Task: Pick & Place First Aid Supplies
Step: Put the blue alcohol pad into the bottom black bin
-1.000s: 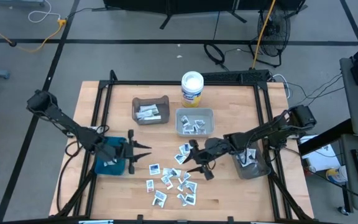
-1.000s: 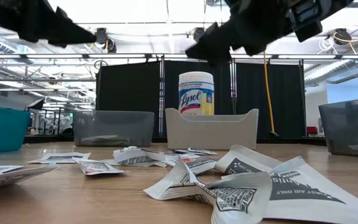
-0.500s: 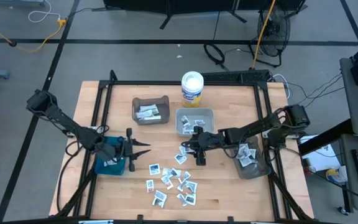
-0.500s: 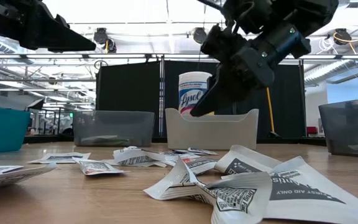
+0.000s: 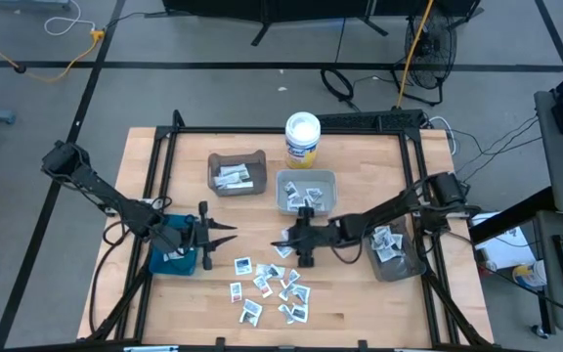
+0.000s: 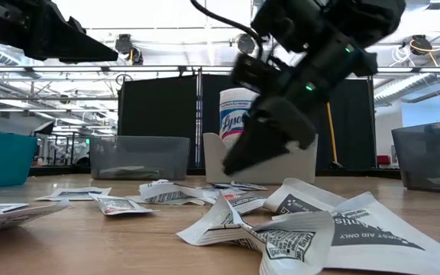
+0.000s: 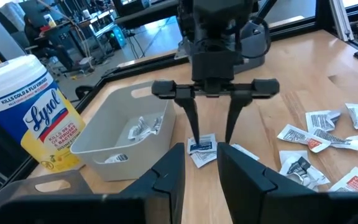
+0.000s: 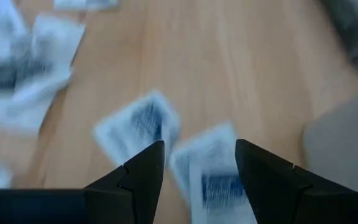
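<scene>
R gripper (image 5: 286,242) sits over the middle of the wooden table (image 5: 360,293), fingers spread apart & pointing down, nothing between them; the L wrist view shows its two fingertips (image 7: 196,138) just above a blue-print packet (image 7: 201,147) lying beside the near wall of the light grey bin (image 5: 306,193). R wrist view: own fingers parted, two blurred packets on the wood under them.

L gripper (image 5: 225,235) hovers at the right edge of the teal bin (image 5: 176,242), table's left side, well apart from the R one. Its fingers stand slightly apart, empty, pointing toward table centre.

First aid packets (image 5: 267,284): most lie loose in a scatter on the near-centre of the table, white w/ dark, blue or red print, some crumpled; low view shows them flat or curled on the wood (image 6: 304,221). More packets in the brown bin (image 5: 237,173) at far left-centre, in the light grey bin, in the dark grey bin (image 5: 395,256) at the right edge, and one or two in the teal bin.

White Lysol wipes tub (image 5: 302,138), blue-yellow label, stands upright at the far edge, just behind the light grey bin.
</scene>
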Controlling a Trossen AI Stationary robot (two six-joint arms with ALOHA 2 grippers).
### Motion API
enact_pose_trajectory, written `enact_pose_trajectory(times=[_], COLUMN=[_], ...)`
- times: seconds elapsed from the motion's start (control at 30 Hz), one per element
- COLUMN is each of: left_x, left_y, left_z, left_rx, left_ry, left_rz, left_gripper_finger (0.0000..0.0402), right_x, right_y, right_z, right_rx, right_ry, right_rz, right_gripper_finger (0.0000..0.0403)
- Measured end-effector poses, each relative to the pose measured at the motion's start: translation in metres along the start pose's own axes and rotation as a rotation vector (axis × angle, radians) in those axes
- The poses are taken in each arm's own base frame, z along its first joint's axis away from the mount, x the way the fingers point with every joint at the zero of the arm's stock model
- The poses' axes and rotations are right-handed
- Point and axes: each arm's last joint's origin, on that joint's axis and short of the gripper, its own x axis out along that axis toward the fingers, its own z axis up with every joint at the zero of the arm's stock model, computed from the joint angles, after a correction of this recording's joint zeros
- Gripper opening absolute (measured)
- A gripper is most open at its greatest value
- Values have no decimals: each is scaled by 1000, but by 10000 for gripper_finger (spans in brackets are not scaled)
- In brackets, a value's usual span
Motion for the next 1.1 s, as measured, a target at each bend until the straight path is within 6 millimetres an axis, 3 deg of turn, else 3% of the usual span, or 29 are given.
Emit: enact_pose_trajectory(times=[0.17,0.6,1.1], left_x=[0,0,0], left_y=[0,-1,-1], left_z=[0,0,-1], left_rx=[1,-10,-5], left_ry=[2,1,7], left_rz=[-2,-19,-20], left_gripper_finger=[97,97,97], right_x=[-2,-3,-4], right_y=[3,1,4], right_z=[5,-7,-10], right_rx=[66,305,552], right_ry=[38,152,198], right_rz=[-74,-109,-69], right_gripper_finger=[192,192,192])
